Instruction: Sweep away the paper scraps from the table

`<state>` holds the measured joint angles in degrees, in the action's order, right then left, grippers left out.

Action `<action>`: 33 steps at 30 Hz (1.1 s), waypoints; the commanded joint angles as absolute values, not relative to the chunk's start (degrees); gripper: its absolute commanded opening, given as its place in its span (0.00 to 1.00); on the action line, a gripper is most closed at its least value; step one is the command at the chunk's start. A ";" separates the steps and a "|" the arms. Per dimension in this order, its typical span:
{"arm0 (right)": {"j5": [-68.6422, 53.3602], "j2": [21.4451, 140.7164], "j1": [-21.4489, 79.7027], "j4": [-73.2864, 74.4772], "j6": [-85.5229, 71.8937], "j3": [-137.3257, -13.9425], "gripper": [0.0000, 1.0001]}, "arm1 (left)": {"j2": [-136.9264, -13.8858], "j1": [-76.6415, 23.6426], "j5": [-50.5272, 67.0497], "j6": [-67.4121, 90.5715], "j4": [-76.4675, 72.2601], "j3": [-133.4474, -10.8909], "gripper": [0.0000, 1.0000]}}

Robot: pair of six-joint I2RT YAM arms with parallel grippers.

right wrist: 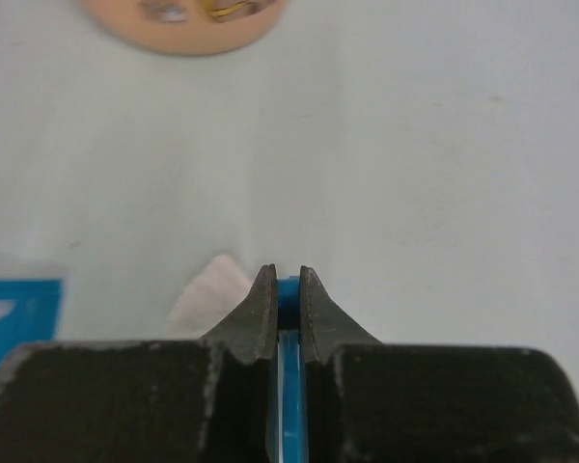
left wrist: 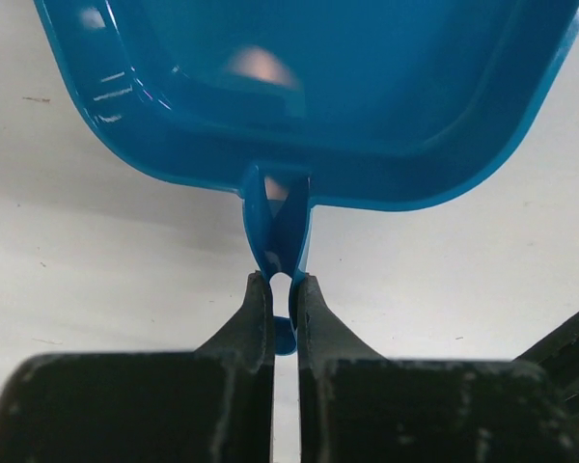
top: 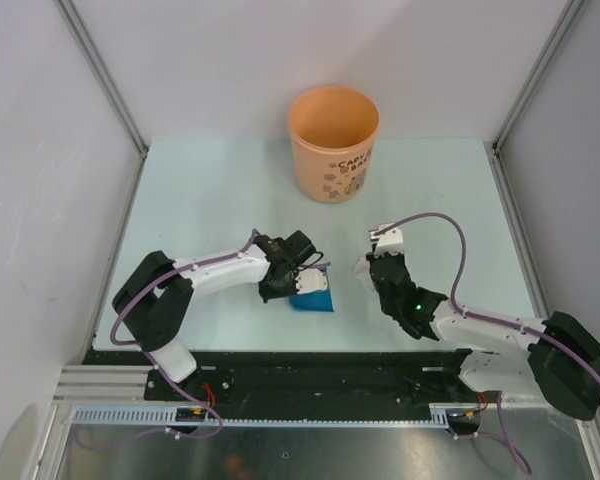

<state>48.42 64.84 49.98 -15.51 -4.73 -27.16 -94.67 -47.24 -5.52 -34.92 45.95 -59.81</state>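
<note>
Pale mint-green counter (top: 200,190): a paper scrap visible on it.
Left fingers (left wrist: 268,291) pinch the handle of the blue plastic dustpan (left wrist: 367,96), near 6 o'clock.
Right fingers (right wrist: 269,294) clamp a thin blue brush handle (right wrist: 289,386).
Step, probably: sweeping.
Next: sweep the paper scrap into the dustpan with the brush.

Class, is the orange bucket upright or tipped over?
Upright: the orange bucket stands on the table, its round mouth facing up.

The flat pale green table (top: 200,200) carries a round orange plastic bucket (top: 333,145), well past the left pincer (left wrist: 283,282) and the right pincer (right wrist: 288,275).
</note>
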 commanded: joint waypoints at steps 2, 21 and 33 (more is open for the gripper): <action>33.25 68.90 53.96 -31.00 -6.42 -28.65 0.00 | -97.64 -47.37 -4.66 -34.01 47.64 -62.93 0.00; 45.60 47.92 58.97 -22.44 -2.29 -29.88 0.00 | -94.84 -40.43 10.44 -32.61 46.58 -68.38 0.00; 56.78 21.82 50.99 -2.74 2.03 -29.88 0.00 | -86.84 -40.08 12.05 -30.41 47.72 -79.44 0.00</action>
<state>52.97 25.47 54.35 -12.10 1.54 -28.01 -90.06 -39.99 9.72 -32.23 47.44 -73.30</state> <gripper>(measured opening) 0.065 0.047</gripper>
